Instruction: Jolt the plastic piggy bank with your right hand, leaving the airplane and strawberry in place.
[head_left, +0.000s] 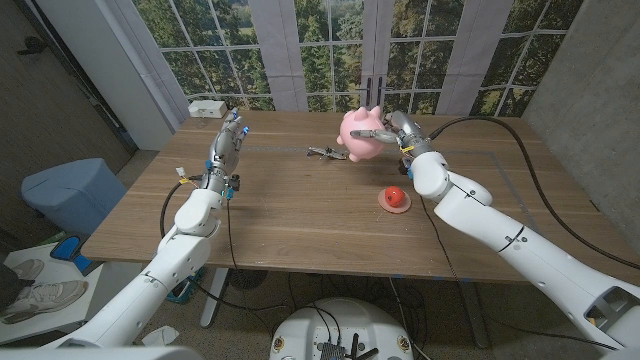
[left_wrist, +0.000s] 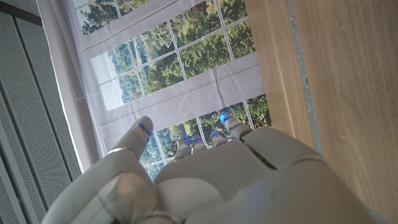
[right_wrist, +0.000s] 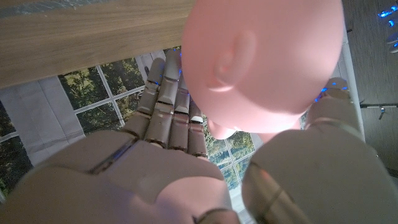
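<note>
Piggy bank (head_left: 359, 133) upper centre of head view, right hand (head_left: 397, 131) wrapped around it. Keep jolt short, away from airplane (head_left: 322, 152) at left and strawberry (head_left: 395, 197) below. Left hand (head_left: 226, 146) spread, idle.

Around the wooden table

A blue bin (head_left: 74, 193) sits at the left edge, a white box (head_left: 208, 108) at the upper left by the curtained window (head_left: 330, 45), shoes (head_left: 38, 295) lower left.
</note>
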